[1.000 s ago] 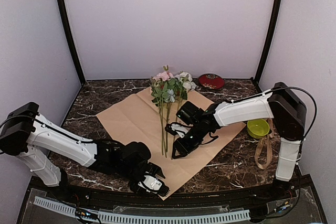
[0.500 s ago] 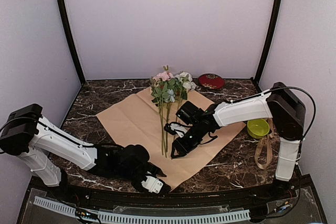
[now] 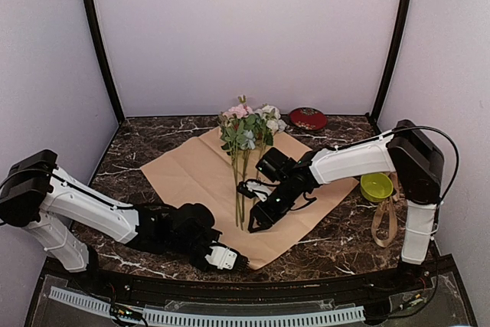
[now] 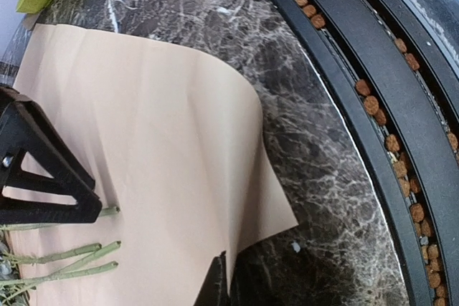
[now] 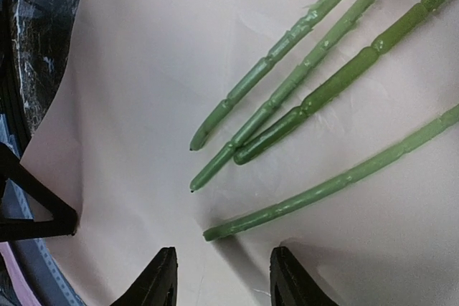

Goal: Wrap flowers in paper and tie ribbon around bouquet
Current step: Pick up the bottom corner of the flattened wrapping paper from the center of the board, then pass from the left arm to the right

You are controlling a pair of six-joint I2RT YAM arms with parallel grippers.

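Left gripper (image 3: 237,262) closed onto paper (image 3: 191,178) edge, flowers (image 3: 246,134) beyond

No readable text anywhere, perhaps only ornament on the red dish (image 3: 308,118)

The left tool (image 3: 232,259) has slid from the near rim of the table (image 3: 337,246) up to the near corner of the paper (image 3: 191,178) and gone from wide open to closed, pinching that edge. The right tool (image 5: 224,257) has stayed in place, near the stem ends of the flowers (image 3: 246,132)
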